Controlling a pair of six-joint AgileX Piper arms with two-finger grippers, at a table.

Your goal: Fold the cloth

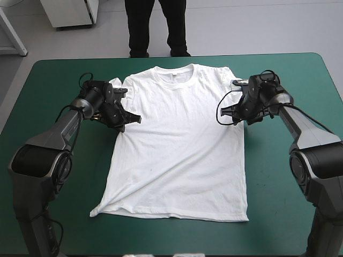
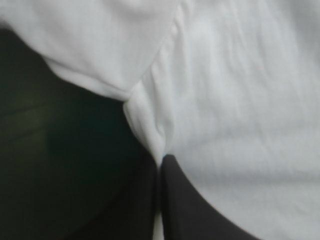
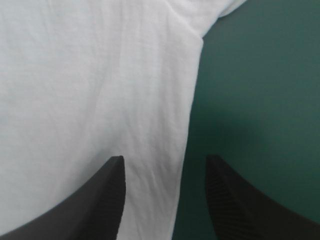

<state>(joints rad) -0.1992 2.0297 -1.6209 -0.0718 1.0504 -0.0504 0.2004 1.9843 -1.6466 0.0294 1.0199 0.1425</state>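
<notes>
A white, short-sleeved T-shirt [image 1: 177,150] of thin cloth is being shown spread flat at the middle of the desk, on its teal-green cover [image 1: 278,214]. The round collar [image 1: 172,75] is lying toward the far edge and the straight hem [image 1: 177,215] toward the near edge. The hem's corner on the left side is being seen turned over into a narrow, creased point.

The left gripper [image 1: 134,119], with two broad black fin-shaped fingers, is being held low at the T-shirt's left side edge, just below the left sleeve [image 1: 120,85]. In the left wrist view its fingers [image 2: 200,215] are being pressed together into one pointed arch with a thin strip of white cloth between them. The T-shirt is thus being gripped at the seam where sleeve and body meet, and a small raised fold is being seen running up to the fingertips.

The right gripper [image 1: 221,116] is being held at the opposite side edge, under the right sleeve, at about the same level. In the right wrist view its fingers [image 3: 107,200] are being held well apart. One is being poised over the white cloth and the other over the bare cover, with the T-shirt's side edge running between them. Whether these fingers are touching the cloth cannot be told.
</notes>
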